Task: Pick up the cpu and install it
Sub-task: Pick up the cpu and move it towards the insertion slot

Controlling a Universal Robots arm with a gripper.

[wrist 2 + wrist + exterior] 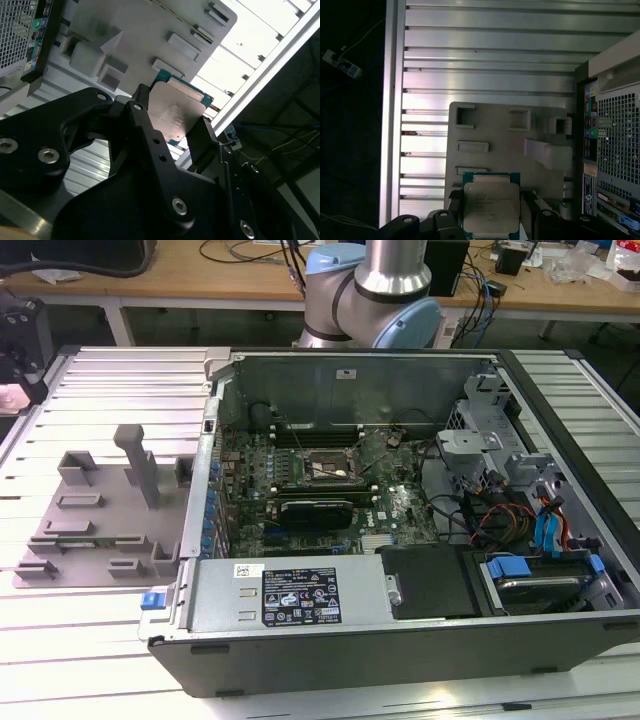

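Note:
The cpu (177, 112) (491, 205) is a thin square chip with a silver-grey metal top and a green edge. My gripper (175, 120) (491, 215) is shut on it, one black finger (142, 107) on each of two opposite sides. In both wrist views the chip hangs over the grey plastic fixture tray (505, 135) (150, 35), near the tray's edge. In the exterior view the tray (90, 520) lies on the slatted table at the exterior view's left. The motherboard socket (325, 470) sits inside the open computer case (400, 620).
The case's perforated wall (615, 150) stands close beside the tray. The tray carries raised blocks and a tall post (140, 460). The arm's base (380, 290) stands behind the case. A drive bay and cables (520, 520) fill the case at the exterior view's right.

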